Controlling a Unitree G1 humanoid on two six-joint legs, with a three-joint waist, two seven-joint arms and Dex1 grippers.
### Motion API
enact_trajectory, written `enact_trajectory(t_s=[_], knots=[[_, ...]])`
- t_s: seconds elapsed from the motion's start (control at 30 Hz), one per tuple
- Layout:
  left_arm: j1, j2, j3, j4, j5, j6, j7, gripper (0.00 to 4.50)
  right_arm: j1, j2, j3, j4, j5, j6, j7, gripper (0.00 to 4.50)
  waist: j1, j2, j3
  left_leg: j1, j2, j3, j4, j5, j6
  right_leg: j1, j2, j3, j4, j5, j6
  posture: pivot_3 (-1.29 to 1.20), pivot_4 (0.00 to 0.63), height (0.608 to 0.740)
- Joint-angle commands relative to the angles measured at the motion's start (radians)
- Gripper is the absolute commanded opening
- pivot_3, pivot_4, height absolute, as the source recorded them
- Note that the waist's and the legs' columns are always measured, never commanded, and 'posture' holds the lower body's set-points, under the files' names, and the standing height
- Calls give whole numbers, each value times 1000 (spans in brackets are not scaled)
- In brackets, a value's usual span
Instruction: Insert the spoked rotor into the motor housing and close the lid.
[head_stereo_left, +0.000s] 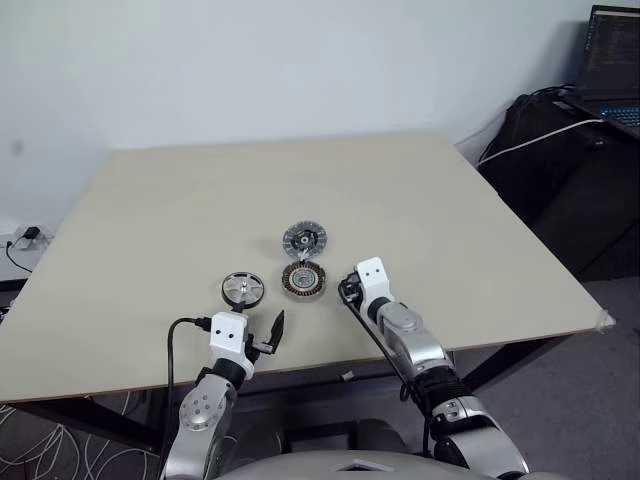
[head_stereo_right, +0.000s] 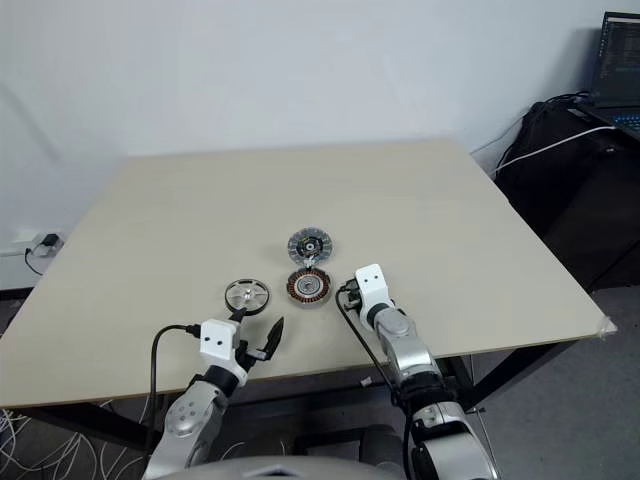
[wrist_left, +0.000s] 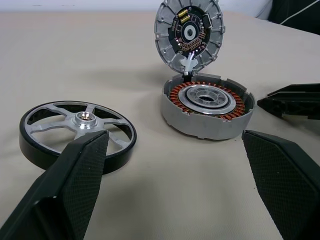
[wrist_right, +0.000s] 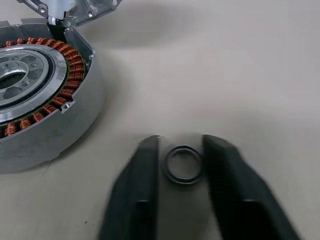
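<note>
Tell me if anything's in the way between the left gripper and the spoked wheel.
Nothing visible is. The spoked wheel lies flat on the table just beyond the left gripper, whose fingers stand wide open, with bare tabletop between them. The open motor housing sits off to the side, apart from the wheel.

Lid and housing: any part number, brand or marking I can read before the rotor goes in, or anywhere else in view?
No text can be read.
lid: the dark board at its centre carries small components; any print is too small to read.
motor housing: no marking visible.
spoked rotor: none visible.
laptop: lines of text on its screen, too small to read.
</note>
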Motion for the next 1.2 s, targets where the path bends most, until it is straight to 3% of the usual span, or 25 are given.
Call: enact_trajectory(t_s=[0.03, 0.43, 0.7, 0.93, 1.03, 1.2], knots=[[-15, 2, -3, -14, 3, -21, -5, 4500, 2, 6, -5, -71, 4, 10, -1, 1353, -1, 0, 0, 0, 0, 0, 0, 0, 0, 0, 0, 0, 0, 0, 0, 0, 0, 740], [-15, -5, -2, -14, -4, -19, -2, 4500, 41, 33, 119, -401, 14, 90, 105, 1353, -2, 1, 1, 0, 1, 0, -1, 0, 0, -1, 0, 0, 0, -1, 0, 0, 0, 740], [-7, -9, -2, -24, -4, -15, 4, 4500, -32, 62, 225, -314, -32, 102, 139, 1353, -1, 1, 1, 0, 0, 0, -1, -1, -2, -1, 0, 0, 0, 0, 0, 0, 0, 740], [17, -11, 8, -46, -5, -16, 20, 4500, -48, 43, 149, -306, 2, 81, 135, 1353, 3, 0, 2, -1, 0, 0, -2, -1, -1, -1, 0, 0, -1, 0, 0, 0, 0, 740], [19, -9, 9, -49, -6, -15, 22, 4500, -35, 13, 103, -322, 15, 88, 127, 1911, 6, 0, 2, -1, 0, 0, -2, -1, -3, -1, 0, 0, -1, -1, 0, 0, 0, 740], [14, -6, 5, -50, -12, -9, 19, 4500, -8, -31, 64, -316, -3, 88, 94, 3522, 5, 0, 2, -1, 0, 0, -2, -1, -2, -1, 0, -1, -1, -1, 0, 0, 0, 740]])
